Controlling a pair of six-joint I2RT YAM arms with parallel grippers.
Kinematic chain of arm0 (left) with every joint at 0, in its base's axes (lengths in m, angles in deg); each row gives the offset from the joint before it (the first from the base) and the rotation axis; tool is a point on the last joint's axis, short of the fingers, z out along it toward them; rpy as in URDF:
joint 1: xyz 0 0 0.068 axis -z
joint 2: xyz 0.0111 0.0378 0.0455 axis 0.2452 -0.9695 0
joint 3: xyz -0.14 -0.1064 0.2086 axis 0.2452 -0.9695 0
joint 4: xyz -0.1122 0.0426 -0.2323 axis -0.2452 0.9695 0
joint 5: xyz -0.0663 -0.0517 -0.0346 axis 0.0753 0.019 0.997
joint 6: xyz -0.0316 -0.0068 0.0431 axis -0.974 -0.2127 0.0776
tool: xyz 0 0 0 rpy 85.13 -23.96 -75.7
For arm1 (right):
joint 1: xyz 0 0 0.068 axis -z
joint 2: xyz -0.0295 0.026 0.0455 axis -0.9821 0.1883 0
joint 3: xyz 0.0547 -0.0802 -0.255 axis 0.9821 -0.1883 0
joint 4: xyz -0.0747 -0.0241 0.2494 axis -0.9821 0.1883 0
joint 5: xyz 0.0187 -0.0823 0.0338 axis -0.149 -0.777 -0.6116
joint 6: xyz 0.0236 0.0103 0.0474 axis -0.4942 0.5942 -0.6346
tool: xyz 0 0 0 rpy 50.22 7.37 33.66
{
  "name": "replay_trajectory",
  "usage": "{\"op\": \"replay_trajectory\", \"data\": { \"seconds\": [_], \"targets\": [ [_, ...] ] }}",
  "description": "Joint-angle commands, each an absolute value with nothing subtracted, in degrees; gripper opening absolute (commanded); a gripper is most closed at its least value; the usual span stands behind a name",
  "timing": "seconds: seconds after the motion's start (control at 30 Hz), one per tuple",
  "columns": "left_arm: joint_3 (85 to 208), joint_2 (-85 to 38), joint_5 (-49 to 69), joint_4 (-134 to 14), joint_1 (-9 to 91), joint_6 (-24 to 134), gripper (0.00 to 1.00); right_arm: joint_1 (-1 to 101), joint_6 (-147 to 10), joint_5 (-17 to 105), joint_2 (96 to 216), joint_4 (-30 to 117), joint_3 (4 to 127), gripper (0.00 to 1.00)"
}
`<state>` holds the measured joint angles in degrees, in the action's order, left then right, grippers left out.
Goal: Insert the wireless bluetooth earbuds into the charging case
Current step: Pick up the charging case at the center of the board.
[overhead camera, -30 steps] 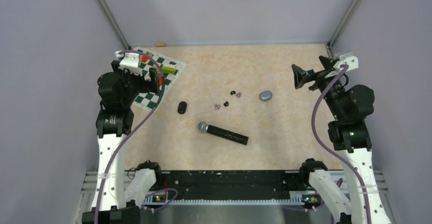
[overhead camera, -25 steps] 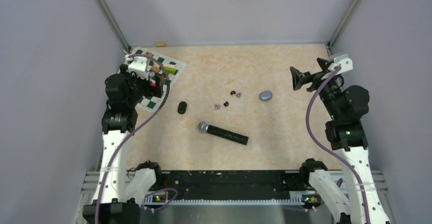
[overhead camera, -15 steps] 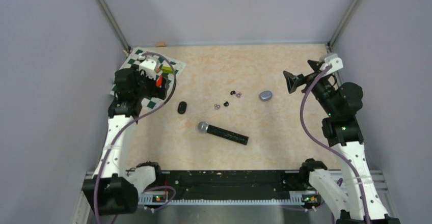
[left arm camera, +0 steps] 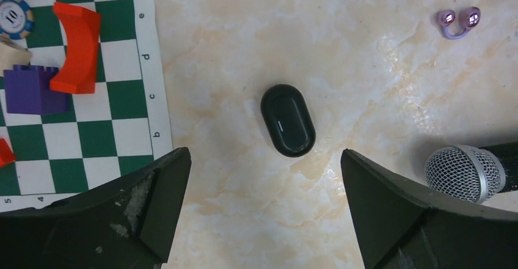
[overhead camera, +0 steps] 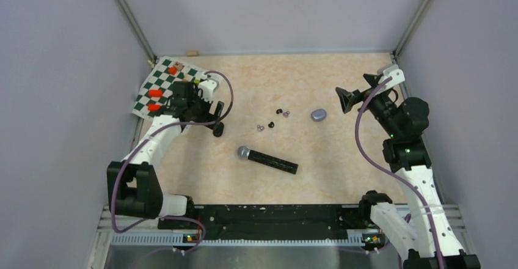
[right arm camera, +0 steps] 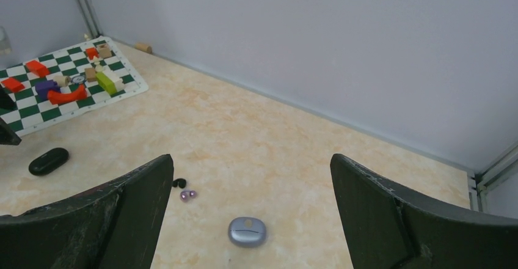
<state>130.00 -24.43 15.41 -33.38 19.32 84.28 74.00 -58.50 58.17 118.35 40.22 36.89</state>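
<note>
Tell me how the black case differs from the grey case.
The black case is a glossy, long pill shape; the grey case is silvery and rounder. The black case lies left of the earbuds, by the chessboard; the grey case lies to their right. Both are shut and lie flat on the table.

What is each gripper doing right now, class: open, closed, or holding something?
Left gripper: open, empty, facing the glossy black oval case.
Right gripper: open, empty.
</note>
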Motion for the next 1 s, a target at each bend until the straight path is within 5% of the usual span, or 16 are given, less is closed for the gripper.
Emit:
{"op": "replay_trajectory", "data": {
  "seconds": [0.0, 0.97],
  "targets": [
    [133.49, -28.13, 12.95, -31.03, 19.82, 84.11, 0.99, 73.44, -58.88, 59.39, 117.8, 36.62, 36.49, 0.98],
    [141.14, -47.68, 14.08, -25.11, 22.63, 79.38, 0.82, 73.43, -58.6, 59.44, 116.62, 35.08, 34.69, 0.97]
  ]
}}
